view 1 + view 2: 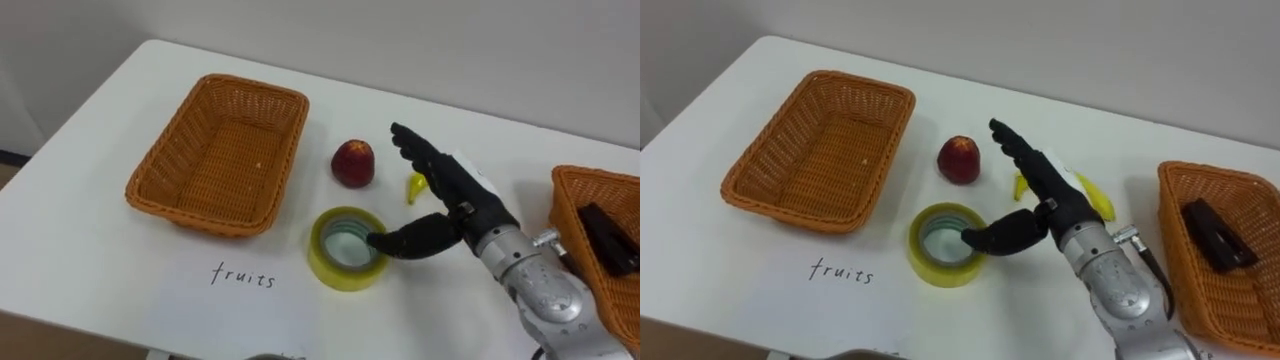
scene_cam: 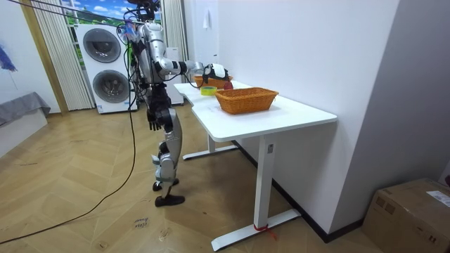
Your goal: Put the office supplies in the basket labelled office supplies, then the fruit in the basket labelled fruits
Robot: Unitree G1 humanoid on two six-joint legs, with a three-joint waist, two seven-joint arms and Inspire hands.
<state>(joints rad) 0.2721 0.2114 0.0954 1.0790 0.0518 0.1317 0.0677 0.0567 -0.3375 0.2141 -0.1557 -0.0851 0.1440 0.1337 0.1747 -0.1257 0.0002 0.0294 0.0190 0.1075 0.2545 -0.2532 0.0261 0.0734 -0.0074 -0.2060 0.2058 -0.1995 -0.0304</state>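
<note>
A red apple [image 1: 353, 163] rests on the white table [image 1: 120, 260], right of an empty wicker basket [image 1: 220, 150]. A roll of yellow tape [image 1: 335, 272] lies flat in front of the apple. My right hand [image 1: 445, 195] hovers open just right of the roll, fingers straight and pointing toward the wall, with the thumb reaching over the roll's right rim. A yellow banana [image 1: 414, 187] lies partly hidden behind that hand. A second wicker basket [image 1: 600, 180] at the right edge holds a black object [image 1: 610, 240]. My left hand [image 2: 152, 119] hangs by my hip.
A white sheet with a handwritten label [image 1: 243, 277] lies in front of the empty basket. The table stands against a wall, and its left corner is beyond that basket. In the room view I stand at the table's far end, with washing machines [image 2: 105, 67] behind me.
</note>
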